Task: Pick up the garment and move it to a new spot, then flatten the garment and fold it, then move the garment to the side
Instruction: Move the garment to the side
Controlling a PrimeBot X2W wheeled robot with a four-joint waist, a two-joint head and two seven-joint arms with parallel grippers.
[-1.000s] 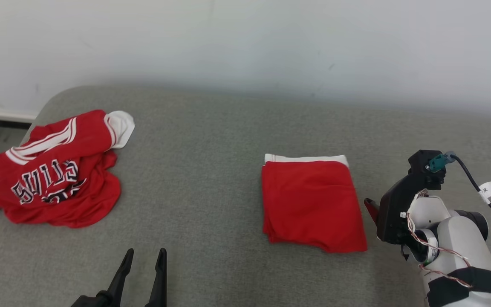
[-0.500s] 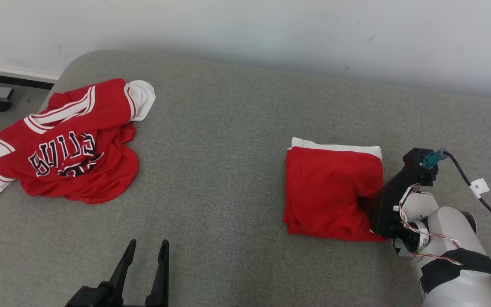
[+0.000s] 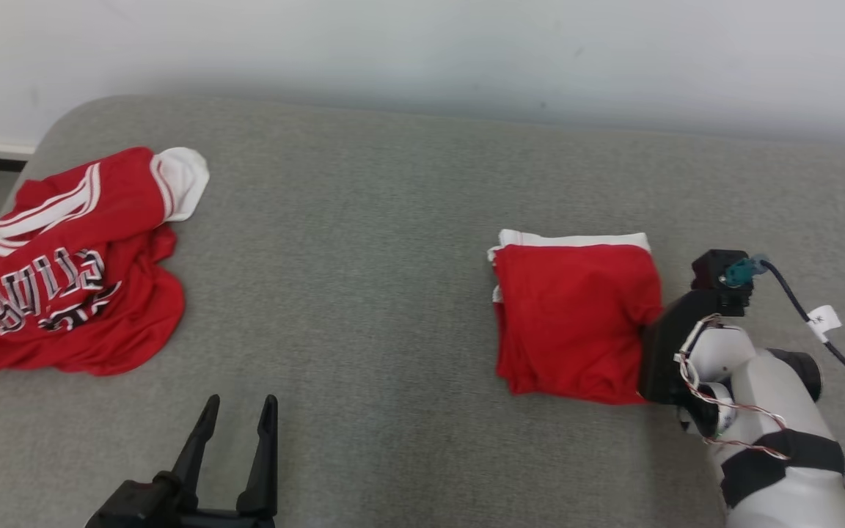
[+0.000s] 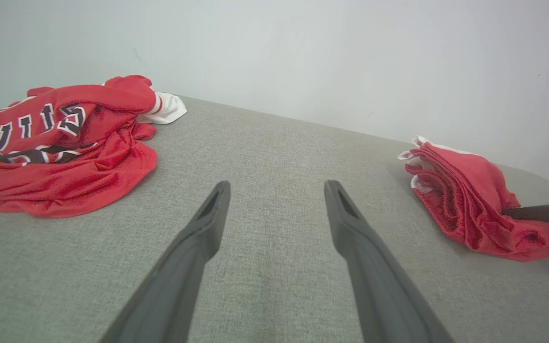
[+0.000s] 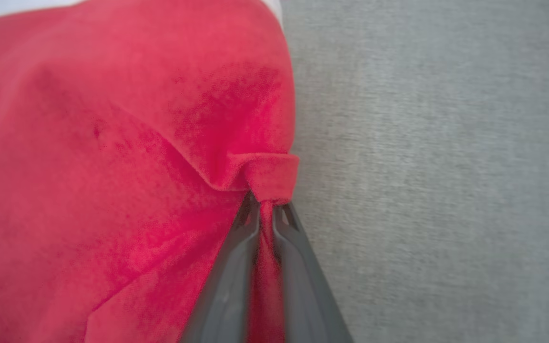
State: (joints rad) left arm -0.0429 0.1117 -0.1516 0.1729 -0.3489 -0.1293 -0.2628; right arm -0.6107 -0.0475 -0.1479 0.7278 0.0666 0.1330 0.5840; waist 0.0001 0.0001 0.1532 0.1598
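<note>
1. Closing on the garment is what the right gripper has just done. A second ago its fingers stood apart, just beside the garment's right edge and not touching it. They then pushed into that edge, and now they are pinched together on a small roll of red hem.
2. Seen from the right wrist, the cloth bunches into a tuck just above the fingertips, and a strip of it runs down between the two fingers (a thin bite, not the whole stack).
3. The garment lies folded into a neat red block with a white band along its far edge. It sits on the right part of the grey cushion, and its near right corner is the part in the grip.
4. The left gripper has not changed. It hangs low at the left with its fingers spread wide and nothing between them.
5. The crumpled jersey at the far left looks shifted, but the whole picture has slid with it, so that is the head turning.
6. My reading is that folding is done and the last step, moving the garment aside, is starting. With so few layers pinched, a lift or drag could peel the top layer off and undo the fold.
</note>
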